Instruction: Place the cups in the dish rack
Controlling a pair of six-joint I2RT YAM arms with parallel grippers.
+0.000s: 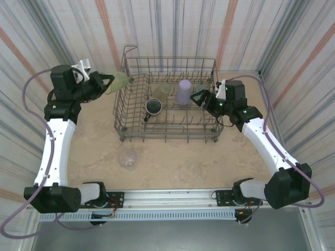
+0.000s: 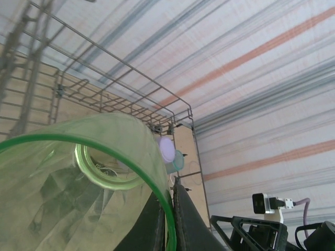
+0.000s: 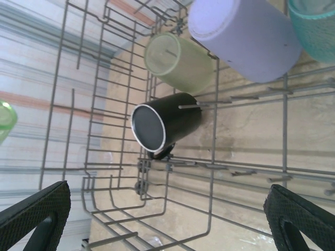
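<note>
Pinched green cup [image 1: 120,80] at rim in left gripper [image 1: 110,82], ten o'clock of dish rack [image 1: 170,63]; seemed light, slick; right gripper [image 1: 198,98] splayed wide.

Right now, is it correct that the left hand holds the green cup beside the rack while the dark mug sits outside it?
Not quite: the dark mug sits inside the dish rack, as the right wrist view shows; the left hand does hold the green cup.

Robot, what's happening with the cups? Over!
Left tool shut on green cup, beside dish rack. Right tool open, at rack's right side. Clear cup on table. Rack wall below cup.
</note>
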